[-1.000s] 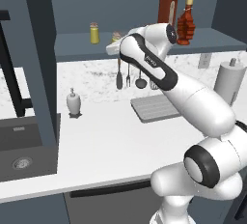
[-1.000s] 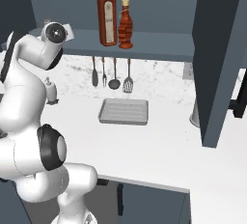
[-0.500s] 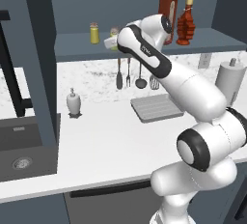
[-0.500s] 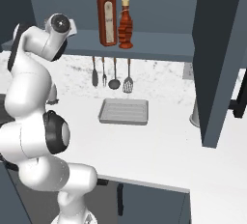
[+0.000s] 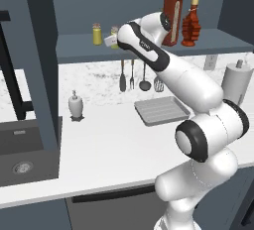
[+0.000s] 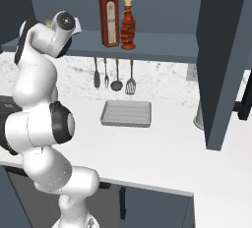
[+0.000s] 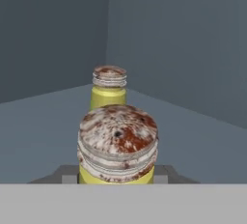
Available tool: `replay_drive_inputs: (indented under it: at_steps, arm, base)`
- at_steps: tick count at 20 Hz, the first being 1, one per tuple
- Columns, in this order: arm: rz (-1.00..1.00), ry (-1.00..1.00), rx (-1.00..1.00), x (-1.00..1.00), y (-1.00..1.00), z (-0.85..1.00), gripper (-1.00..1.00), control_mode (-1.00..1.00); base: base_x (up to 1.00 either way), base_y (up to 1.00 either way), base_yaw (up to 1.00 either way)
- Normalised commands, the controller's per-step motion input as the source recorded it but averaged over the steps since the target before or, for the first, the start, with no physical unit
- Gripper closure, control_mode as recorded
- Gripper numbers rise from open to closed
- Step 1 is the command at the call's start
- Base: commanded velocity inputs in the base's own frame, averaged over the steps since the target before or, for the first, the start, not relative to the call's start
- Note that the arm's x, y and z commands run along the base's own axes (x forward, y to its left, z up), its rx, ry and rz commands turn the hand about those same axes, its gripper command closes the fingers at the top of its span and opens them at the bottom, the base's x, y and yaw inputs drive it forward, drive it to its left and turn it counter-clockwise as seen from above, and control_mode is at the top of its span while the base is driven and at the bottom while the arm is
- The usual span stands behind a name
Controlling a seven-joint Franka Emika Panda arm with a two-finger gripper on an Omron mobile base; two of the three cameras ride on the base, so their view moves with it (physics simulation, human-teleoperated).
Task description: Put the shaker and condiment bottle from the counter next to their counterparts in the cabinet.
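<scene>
The gripper [image 5: 112,39] is clamping the shaker [image 7: 118,146] at the cabinet [image 5: 149,46] shelf, carrying it in line with the counterpart shaker [image 7: 108,89], which is standing just beyond it on the shelf board. The condiment bottle [image 5: 191,23] is standing further along the shelf from the counterpart shaker, just beside the tall red sauce bottle [image 5: 172,15]. Judged risk: pushing further forward could be knocking the counterpart shaker over. Releasing while the held shaker is tilted or above the board could be toppling it.

Kitchen: sink [image 5: 22,167], hanging utensils [image 5: 133,75].
</scene>
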Motion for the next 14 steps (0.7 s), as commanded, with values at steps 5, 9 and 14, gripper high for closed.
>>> replay_drive_inputs:
  at_steps: [5, 9, 14]
  arm:
    - [0.0, 0.0, 0.0, 0.52, 0.12, -0.21, 1.0, -1.0]
    - [0.0, 0.0, 0.0, 0.51, 0.14, -0.25, 1.0, -1.0]
    - [0.0, 0.0, 0.0, 0.38, 0.08, -0.34, -1.0, -1.0]
  base:
    - [0.0, 0.0, 0.0]
    - [0.0, 0.0, 0.0]
    - [0.0, 0.0, 0.0]
